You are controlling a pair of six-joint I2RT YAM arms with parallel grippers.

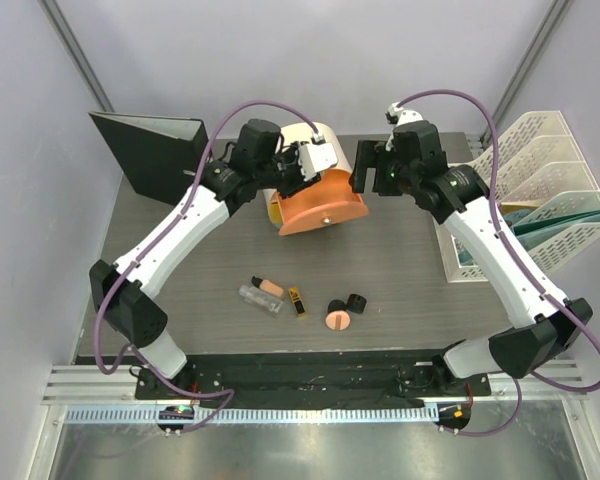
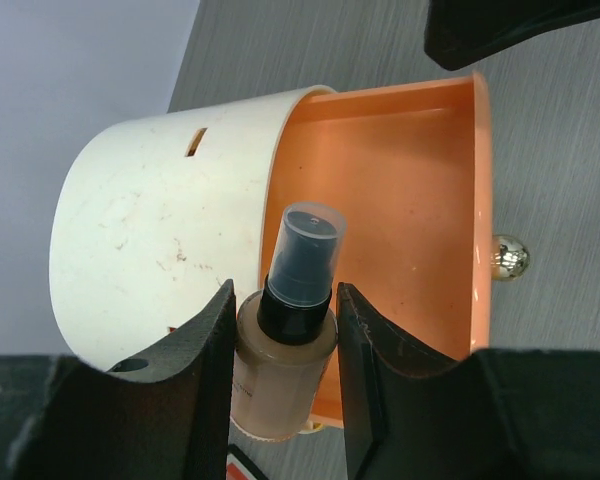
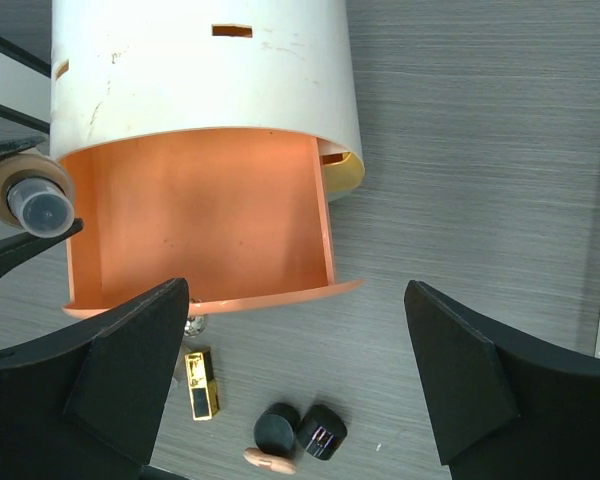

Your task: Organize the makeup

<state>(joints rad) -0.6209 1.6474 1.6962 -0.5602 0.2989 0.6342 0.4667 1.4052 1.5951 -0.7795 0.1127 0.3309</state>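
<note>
My left gripper [image 2: 285, 300] is shut on a peach bottle [image 2: 280, 375] with a black pump under a clear cap. It holds the bottle at the left edge of the open orange drawer [image 2: 400, 200] of the cream box [image 2: 150, 230]. My right gripper [image 3: 298, 300] stands open and empty beside the drawer's [image 3: 200, 210] right edge. More makeup lies on the table: a second peach bottle [image 1: 268, 287], a clear tube [image 1: 260, 298], a black-gold lipstick [image 3: 202, 383], two black jars [image 3: 277, 430] [image 3: 321, 432] and a pink compact [image 3: 270, 462].
A black binder [image 1: 150, 150] stands at the back left. A white file rack [image 1: 540, 190] holding a teal folder runs along the table's right side. A gold knob [image 2: 508, 256] sticks out from the drawer front.
</note>
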